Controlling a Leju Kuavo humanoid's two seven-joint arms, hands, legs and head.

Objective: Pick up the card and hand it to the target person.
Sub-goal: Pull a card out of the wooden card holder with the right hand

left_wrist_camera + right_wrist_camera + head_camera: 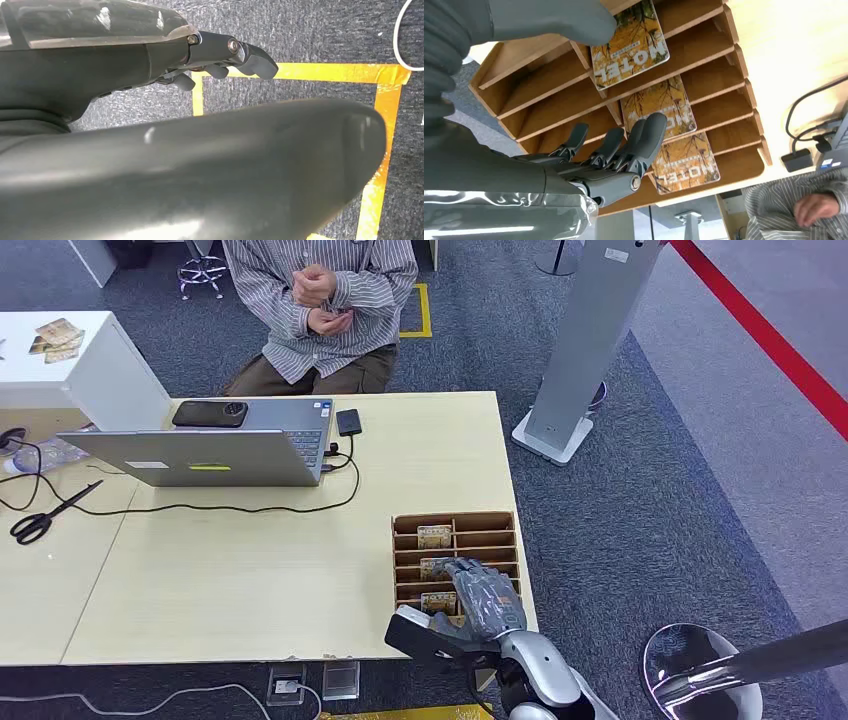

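A wooden card rack [456, 558] stands at the table's front right; three yellow HOTEL cards lie in its slots [434, 535] [437, 567] [440, 602]. My right hand [487, 598] hovers over the rack's near end, fingers apart and holding nothing. In the right wrist view its fingers [624, 145] reach beside the middle card [659, 112], and the thumb [549, 20] sits by the nearest card [630, 44]; a third card [686, 162] lies farther on. The person [320, 310] sits across the table with one hand held above the other. My left hand [215, 52] hangs over the floor, holding nothing.
An open laptop [200, 455] with a black phone [210, 413] on it stands at the table's far left, with a cable and a black adapter [348, 421] beside it. Scissors [45, 515] lie at the left. A white post [575, 350] stands right of the table.
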